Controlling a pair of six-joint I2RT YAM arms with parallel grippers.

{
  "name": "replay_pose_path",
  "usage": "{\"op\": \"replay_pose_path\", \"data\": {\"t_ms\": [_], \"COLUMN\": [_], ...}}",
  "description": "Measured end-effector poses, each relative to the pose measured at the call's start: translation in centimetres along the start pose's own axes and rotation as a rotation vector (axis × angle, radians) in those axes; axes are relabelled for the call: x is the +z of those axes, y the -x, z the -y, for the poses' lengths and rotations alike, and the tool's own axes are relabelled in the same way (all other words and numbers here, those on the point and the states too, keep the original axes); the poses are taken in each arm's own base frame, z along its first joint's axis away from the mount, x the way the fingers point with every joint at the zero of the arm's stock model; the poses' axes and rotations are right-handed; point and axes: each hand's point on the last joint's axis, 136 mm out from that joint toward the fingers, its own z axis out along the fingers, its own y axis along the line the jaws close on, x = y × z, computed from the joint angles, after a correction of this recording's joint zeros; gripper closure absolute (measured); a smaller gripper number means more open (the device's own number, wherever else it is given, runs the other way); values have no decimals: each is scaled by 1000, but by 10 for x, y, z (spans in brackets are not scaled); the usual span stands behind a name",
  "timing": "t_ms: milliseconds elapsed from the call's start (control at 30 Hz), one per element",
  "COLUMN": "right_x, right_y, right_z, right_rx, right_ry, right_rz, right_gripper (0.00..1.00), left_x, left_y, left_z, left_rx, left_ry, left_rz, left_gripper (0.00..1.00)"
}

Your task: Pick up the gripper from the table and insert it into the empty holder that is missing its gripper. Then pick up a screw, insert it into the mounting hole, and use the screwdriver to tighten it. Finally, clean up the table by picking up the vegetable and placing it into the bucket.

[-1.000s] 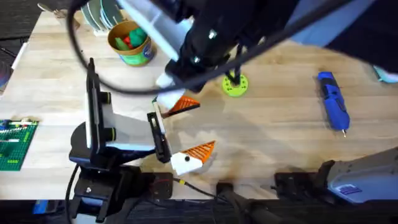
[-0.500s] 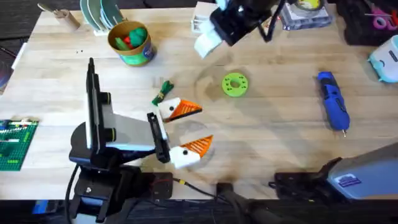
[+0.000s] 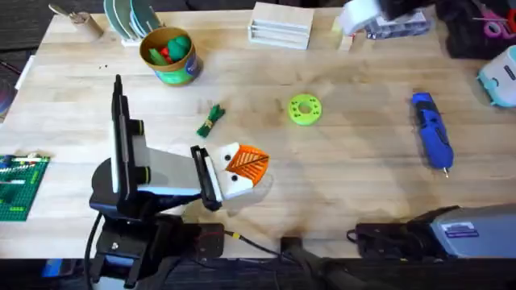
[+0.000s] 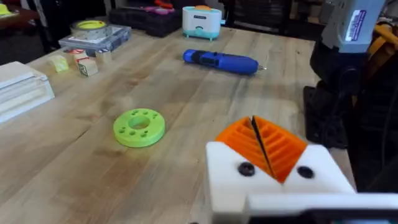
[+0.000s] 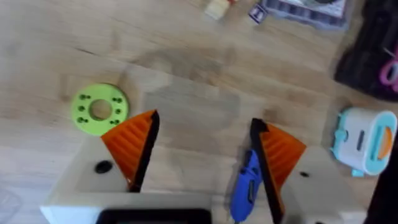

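The left gripper (image 3: 239, 169) rests low on the near side of the table (image 3: 347, 185), in front of its arm. Its two white fingers (image 4: 273, 180) are pressed together, with the orange pads (image 4: 264, 143) touching (nothing sits between them).

A little farther out lies the small green vegetable (image 3: 211, 120), flat on the wood. Beside it, toward the middle, sits a round green disc (image 3: 304, 109) with holes. Off to the right lies the blue screwdriver (image 3: 430, 139), well apart from the disc.

Farther back on the left stands the bucket (image 3: 168, 55) with red and green toys inside.

The right gripper (image 5: 202, 155) is high above the table, wide open and holding nothing. Below it you can see the disc and the screwdriver.
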Motion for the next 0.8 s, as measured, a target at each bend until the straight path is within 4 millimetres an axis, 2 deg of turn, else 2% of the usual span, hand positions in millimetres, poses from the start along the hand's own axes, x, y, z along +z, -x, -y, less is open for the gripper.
{"op": "replay_pose_path", "data": {"t_ms": [167, 300, 567, 800], "right_x": [-18, -17, 3, 26], "right_y": [-39, -64, -125, -151], "right_z": [65, 93, 109, 134], "right_rx": [159, 274, 424, 515], "right_ry": [-59, -44, -28, -69], "right_rz": [-73, -126, -207, -204], "right_gripper": [59, 59, 59, 59], "left_x": [0, 0, 0, 0], "left_y": [0, 0, 0, 0], "left_z": [0, 0, 0, 0], "left_rx": [0, 0, 0, 0], "left_ry": [0, 0, 0, 0], "left_rz": [0, 0, 0, 0], "left_gripper": [995, 995, 995, 995]}}
